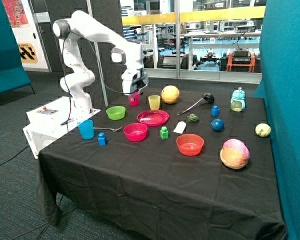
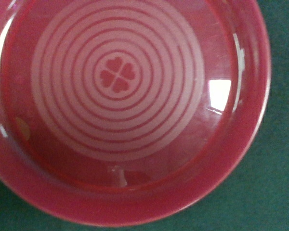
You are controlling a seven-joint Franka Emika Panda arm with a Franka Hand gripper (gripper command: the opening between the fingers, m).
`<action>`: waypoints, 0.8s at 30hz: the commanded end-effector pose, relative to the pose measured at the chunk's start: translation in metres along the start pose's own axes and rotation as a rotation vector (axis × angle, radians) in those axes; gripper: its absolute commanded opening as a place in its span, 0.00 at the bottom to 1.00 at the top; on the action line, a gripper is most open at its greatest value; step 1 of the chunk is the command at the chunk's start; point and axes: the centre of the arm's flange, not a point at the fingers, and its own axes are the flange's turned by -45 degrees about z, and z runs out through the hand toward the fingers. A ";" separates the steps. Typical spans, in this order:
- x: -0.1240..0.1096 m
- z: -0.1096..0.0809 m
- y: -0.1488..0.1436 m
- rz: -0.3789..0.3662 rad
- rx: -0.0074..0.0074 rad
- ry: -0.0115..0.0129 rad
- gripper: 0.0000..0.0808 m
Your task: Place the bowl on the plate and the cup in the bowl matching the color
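Step in hand: I judge this to be the approach to the cup [image 1: 133, 100], though neither part of the task is done yet.
Gripper [image 1: 135, 93]: it hangs in front of the cup, near the plate's edge, on the robot-base side of the plate [image 1: 152, 118].
Hand state: I cannot tell from here whether it is spread, closed, or already gripping the cup.
Plate: it lies bare on the black cloth, with nothing on it.
Bowl [image 1: 135, 132]: it sits on the cloth just beside the plate, on the side away from the cup, and is not on the plate.
Cup: it stands upright near the plate's far rim, next to the yellow cup [image 1: 154, 102].
Wrist view: it is filled by a magenta dish with pale rings and a clover mark. I take this for the plate [image 2: 135, 207], but I am not certain.
Next move: the bowl has to go onto the plate before the cup can go inside it. If the cup is picked up now, I would have to hold it or set it aside meanwhile.
Caution: the green bowl [image 1: 115, 112] and the yellow cup stand close to the pink cup, so any lift should go straight up.
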 end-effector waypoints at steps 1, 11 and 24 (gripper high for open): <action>0.015 0.005 0.033 -0.018 0.0002 -0.0027 0.17; 0.035 0.016 0.054 -0.028 0.0002 -0.0027 0.23; 0.052 0.039 0.083 -0.022 0.0002 -0.0027 0.20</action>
